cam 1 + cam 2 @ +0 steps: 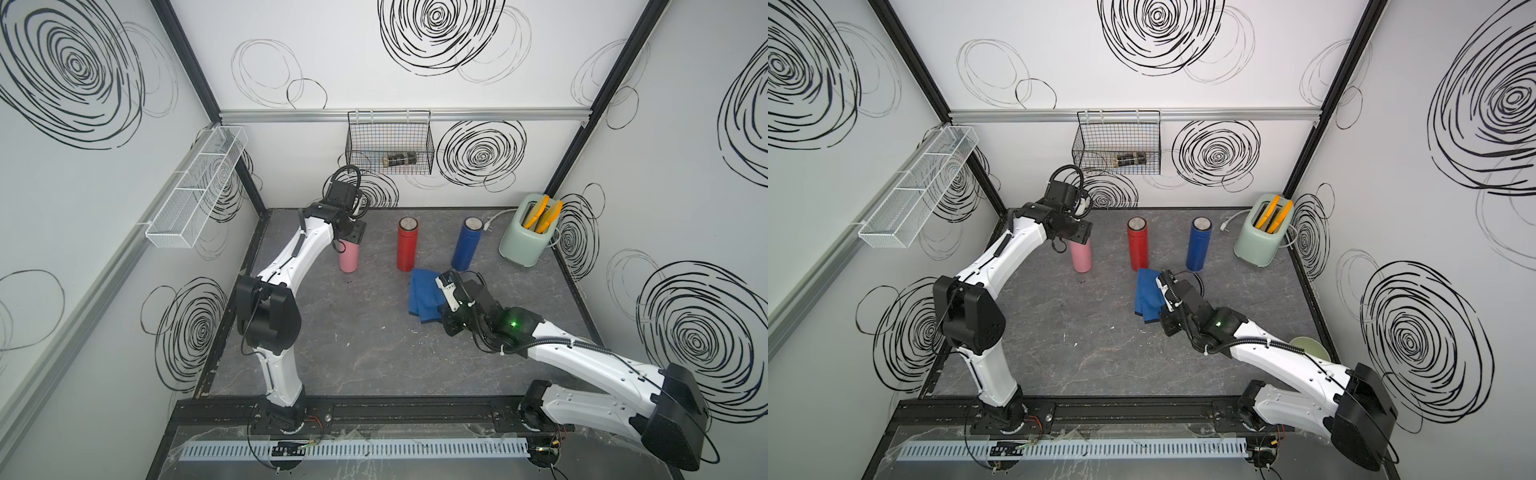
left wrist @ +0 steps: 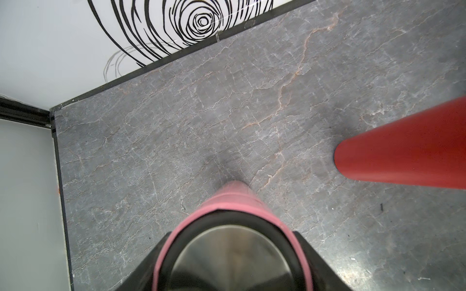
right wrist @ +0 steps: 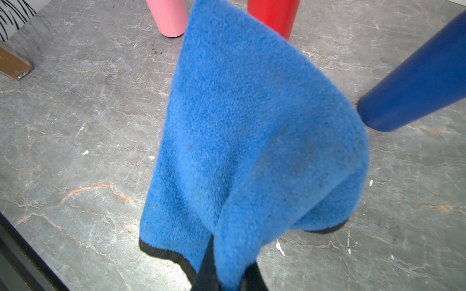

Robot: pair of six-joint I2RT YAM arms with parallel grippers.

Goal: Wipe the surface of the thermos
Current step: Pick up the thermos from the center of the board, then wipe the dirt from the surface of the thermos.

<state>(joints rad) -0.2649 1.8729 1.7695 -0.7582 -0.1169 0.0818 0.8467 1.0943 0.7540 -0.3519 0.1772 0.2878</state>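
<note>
The left end effector straddles the top of the pink thermos, likely to steady it; whether its jaws clamp it cannot be told. The right end effector is pinched tight on the blue cloth, which drapes ahead of it, ready for wiping.

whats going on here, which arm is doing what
The left end effector sits over the upright pink thermos, its fingers on either side of the top. Whether they are pressing it yet cannot be told. The right end effector is shut on a blue cloth, which droops near the base of the red thermos, with the blue thermos beside it. The cloth is apart from the pink thermos, so it is not being wiped yet.
</note>
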